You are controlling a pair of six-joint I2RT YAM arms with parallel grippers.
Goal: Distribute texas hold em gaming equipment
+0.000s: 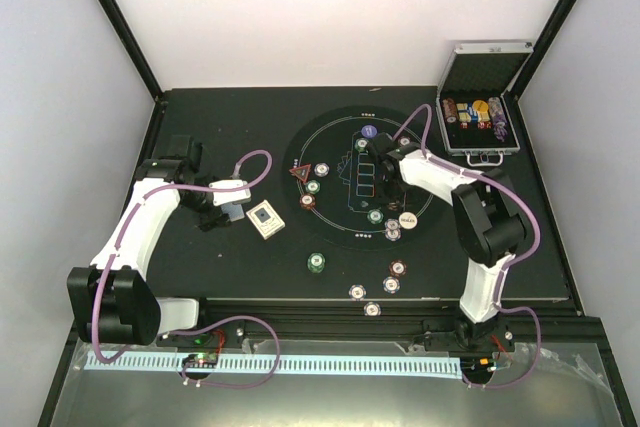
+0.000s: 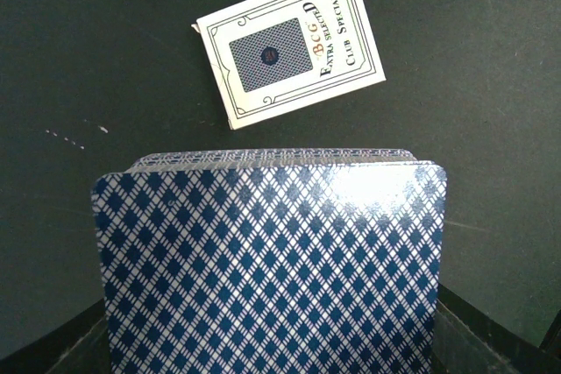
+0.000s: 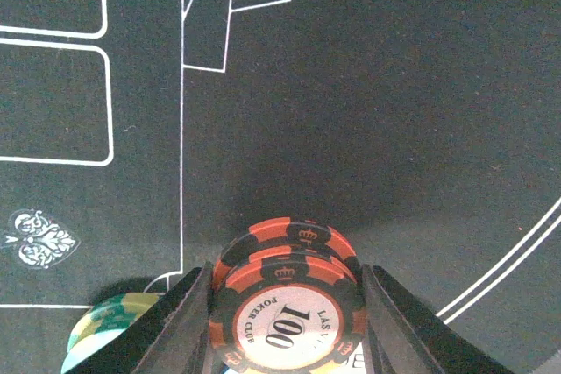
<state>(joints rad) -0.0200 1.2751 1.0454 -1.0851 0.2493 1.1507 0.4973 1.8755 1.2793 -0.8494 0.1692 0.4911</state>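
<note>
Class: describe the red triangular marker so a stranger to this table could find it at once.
Find the big round black mat with white lines. At its left rim, beside a short row of chips, lies the red triangular marker, the only three-cornered piece among round ones.

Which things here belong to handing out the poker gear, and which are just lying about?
Belong to the job: deck of cards, red-brown chips, green chip, white button, red triangular marker.
Lying about: card box, silver case.
</note>
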